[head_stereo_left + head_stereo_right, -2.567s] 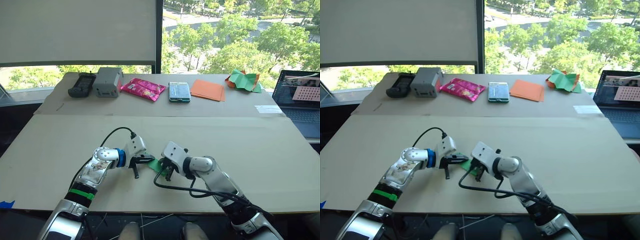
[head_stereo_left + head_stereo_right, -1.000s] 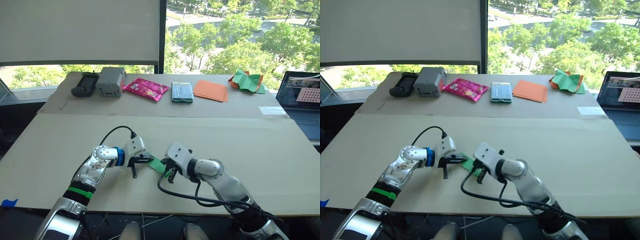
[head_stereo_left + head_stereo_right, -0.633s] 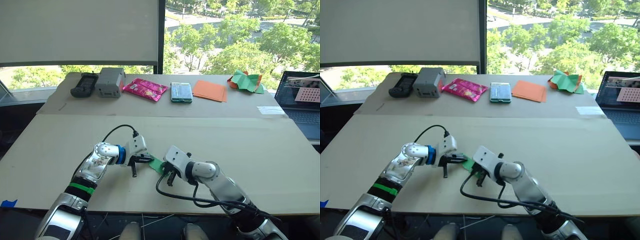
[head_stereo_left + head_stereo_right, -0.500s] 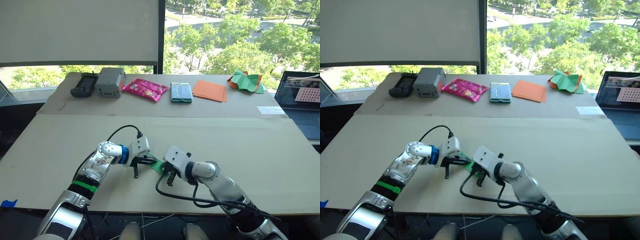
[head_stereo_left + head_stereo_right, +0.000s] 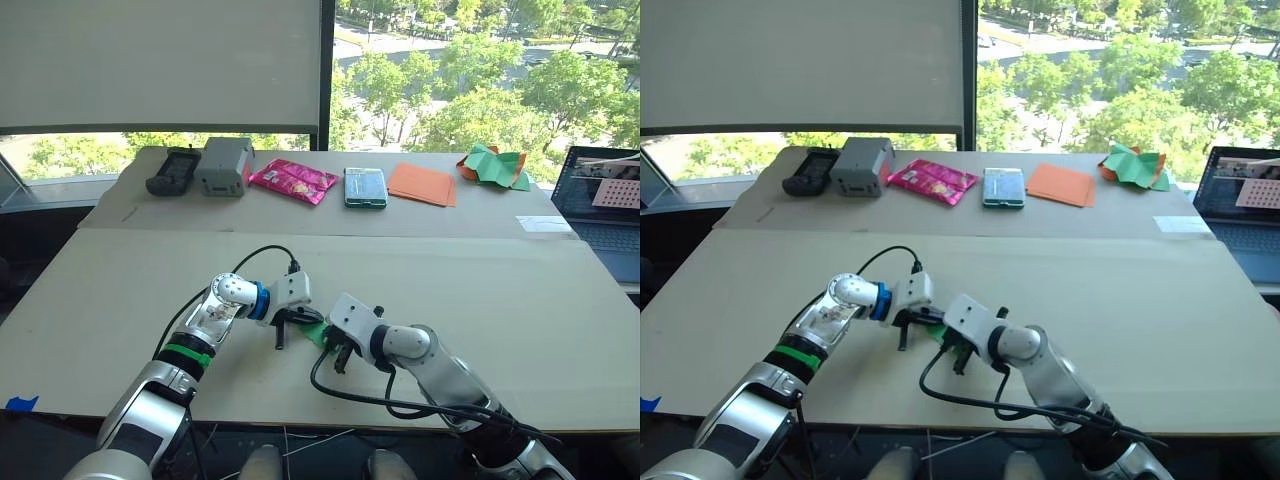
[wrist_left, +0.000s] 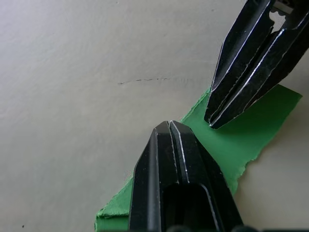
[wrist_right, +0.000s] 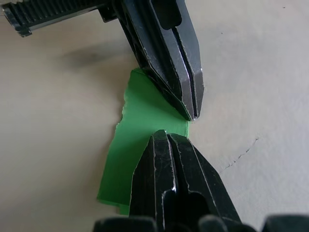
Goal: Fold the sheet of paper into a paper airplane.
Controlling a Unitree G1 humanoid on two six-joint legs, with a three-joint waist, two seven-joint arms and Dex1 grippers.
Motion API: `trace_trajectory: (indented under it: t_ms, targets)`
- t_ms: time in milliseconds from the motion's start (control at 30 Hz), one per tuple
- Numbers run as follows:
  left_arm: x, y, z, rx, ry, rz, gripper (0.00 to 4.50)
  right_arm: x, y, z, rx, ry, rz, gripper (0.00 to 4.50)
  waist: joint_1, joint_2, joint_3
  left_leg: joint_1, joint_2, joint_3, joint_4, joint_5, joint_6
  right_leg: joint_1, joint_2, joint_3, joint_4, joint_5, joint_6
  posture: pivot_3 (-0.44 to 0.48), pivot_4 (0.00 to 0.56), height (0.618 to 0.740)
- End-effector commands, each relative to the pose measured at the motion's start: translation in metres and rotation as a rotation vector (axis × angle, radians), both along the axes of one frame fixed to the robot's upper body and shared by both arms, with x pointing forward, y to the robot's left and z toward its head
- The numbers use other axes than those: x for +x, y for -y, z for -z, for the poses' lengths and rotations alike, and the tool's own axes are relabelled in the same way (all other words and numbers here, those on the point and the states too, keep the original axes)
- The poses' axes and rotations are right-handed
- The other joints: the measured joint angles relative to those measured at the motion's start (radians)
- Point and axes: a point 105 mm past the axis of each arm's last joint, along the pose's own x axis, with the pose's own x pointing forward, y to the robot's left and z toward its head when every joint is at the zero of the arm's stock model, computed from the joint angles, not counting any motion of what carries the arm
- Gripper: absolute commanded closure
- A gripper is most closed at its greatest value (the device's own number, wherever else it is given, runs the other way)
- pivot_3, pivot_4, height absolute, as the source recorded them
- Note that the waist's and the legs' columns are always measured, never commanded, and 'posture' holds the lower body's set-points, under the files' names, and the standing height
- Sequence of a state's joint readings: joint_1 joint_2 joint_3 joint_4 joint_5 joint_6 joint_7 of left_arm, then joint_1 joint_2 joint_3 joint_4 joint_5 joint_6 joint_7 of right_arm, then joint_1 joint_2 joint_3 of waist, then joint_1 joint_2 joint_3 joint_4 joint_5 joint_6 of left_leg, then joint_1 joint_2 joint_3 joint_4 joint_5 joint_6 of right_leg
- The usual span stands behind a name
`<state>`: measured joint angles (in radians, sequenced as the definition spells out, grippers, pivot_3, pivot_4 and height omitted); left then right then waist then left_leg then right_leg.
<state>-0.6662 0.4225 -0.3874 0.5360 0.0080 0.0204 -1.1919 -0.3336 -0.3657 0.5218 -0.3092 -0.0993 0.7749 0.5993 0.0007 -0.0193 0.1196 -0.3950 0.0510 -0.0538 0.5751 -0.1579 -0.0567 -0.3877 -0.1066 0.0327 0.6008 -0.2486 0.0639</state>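
Observation:
The sheet of paper (image 7: pixel 140 145) is a small bright green strip with one ragged edge, lying flat on the tan table (image 5: pixel 480 290) near its front middle. My left gripper (image 6: pixel 169 124) is shut, and its tip rests on the paper's edge. My right gripper (image 7: pixel 163 134) is shut too and touches the same strip from the opposite side, so the two tips nearly meet. In the left eye view the paper (image 5: pixel 318 331) peeks out between the left gripper (image 5: pixel 303 320) and the right gripper (image 5: pixel 331 343). Part of the strip is hidden under the fingers.
Along the back table stand a black device (image 5: pixel 172 171), a grey box (image 5: pixel 223 165), a pink packet (image 5: pixel 291 179), a teal case (image 5: pixel 365 186), flat orange sheets (image 5: pixel 421 182) and a crumpled green-and-orange heap (image 5: pixel 492 165). A laptop (image 5: pixel 610 205) sits at the far right.
My left arm has swung to the right, bringing its gripper closer to the right gripper over the green paper. The right gripper and the paper have hardly moved.

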Motion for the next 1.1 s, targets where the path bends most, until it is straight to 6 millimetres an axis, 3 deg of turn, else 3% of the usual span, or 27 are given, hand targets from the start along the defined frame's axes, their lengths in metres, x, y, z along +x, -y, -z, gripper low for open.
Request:
trace_trajectory:
  t_ms: [33, 1100]
  targets:
    - [-0.009, -0.013, 0.031, 0.122, -0.070, 0.002, 4.50, -0.010, 0.006, 0.026, -0.062, -0.114, 0.016, 4.45, -0.001, 0.000, -0.003, 0.000, 0.000, 0.000, 0.000, 0.000, 0.000, 0.000, 0.000, 0.000, 0.000, 0.000, 0.000, 0.000, 0.150, 0.706]
    - [-0.005, -0.076, 0.039, 0.172, -0.094, -0.191, 4.50, -0.011, 0.006, 0.027, -0.069, -0.125, 0.017, 4.45, -0.023, -0.001, -0.008, 0.006, 0.001, 0.000, -0.002, 0.000, 0.000, 0.000, 0.000, 0.000, 0.002, 0.000, 0.000, 0.000, 0.150, 0.706]
